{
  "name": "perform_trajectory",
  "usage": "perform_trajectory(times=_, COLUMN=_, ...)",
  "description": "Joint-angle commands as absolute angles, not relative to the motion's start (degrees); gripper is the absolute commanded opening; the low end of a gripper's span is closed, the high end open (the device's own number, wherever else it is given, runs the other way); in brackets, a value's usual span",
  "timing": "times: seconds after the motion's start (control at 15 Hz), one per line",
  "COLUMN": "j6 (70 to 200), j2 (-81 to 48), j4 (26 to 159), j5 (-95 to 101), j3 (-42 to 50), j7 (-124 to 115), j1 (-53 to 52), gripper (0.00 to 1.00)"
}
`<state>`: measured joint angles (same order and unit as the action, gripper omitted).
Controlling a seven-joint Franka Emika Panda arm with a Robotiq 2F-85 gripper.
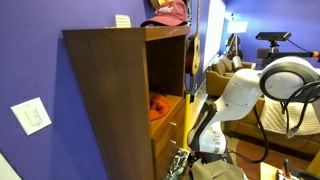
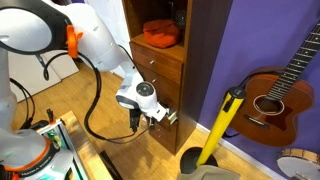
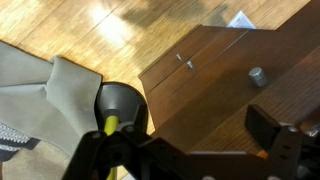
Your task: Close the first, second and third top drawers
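Jaws: apart. In the wrist view the two dark, blurred fingers of the gripper (image 2: 165,117) stand apart at the lower edge, cut off by the frame, and in both exterior views it is too small to read.
Drawers (image 2: 162,70): dark brown fronts in the cabinet (image 1: 105,90), just above and beyond the jaws in an exterior view. In the wrist view the fronts (image 3: 215,85) lie straight ahead of the jaws as stepped brown planes.
Drawer state: how far each one stands out cannot be made out; the fronts blend together.
Knob (image 3: 258,75): small and grey, ahead of the jaws and apart from them.
Orange thing (image 2: 160,33): in the open shelf compartment, well above the jaws.
Cap (image 1: 168,13): reddish, on the cabinet top, far above the jaws and partly cut off by the frame.
Yellow-handled tool (image 2: 222,125): leaning near the jaws on the side away from the arm (image 2: 95,40). Its black base (image 3: 120,105) is close ahead in the wrist view.
Guitar (image 2: 272,95): against the purple wall, well past the tool, its neck cut off by the frame.
Grey cloth (image 3: 35,85): off to one side of the jaws; what it is cannot be told.
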<state>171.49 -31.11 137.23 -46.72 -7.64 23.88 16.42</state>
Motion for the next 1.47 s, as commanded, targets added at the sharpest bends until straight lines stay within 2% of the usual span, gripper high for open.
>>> perform_trajectory(times=0.0, j6=175.9, j2=-34.9, j4=133.6, j5=-49.4, j3=-10.9, j7=25.6, j1=18.8, gripper=1.0)
perform_trajectory(times=0.4, j6=184.7, j2=-37.2, j4=130.7, j5=-51.1, j3=-18.9, j7=26.3, j1=25.6, gripper=1.0)
perform_trajectory(times=0.67, j6=184.1, j2=-36.4, j4=132.2, j5=-49.1, j3=-22.9, j7=27.6, j1=30.0, gripper=1.0)
perform_trajectory(times=1.4, j6=181.3, j2=-31.4, j4=140.5, j5=-48.8, j3=-24.7, j7=33.1, j1=33.2, gripper=1.0)
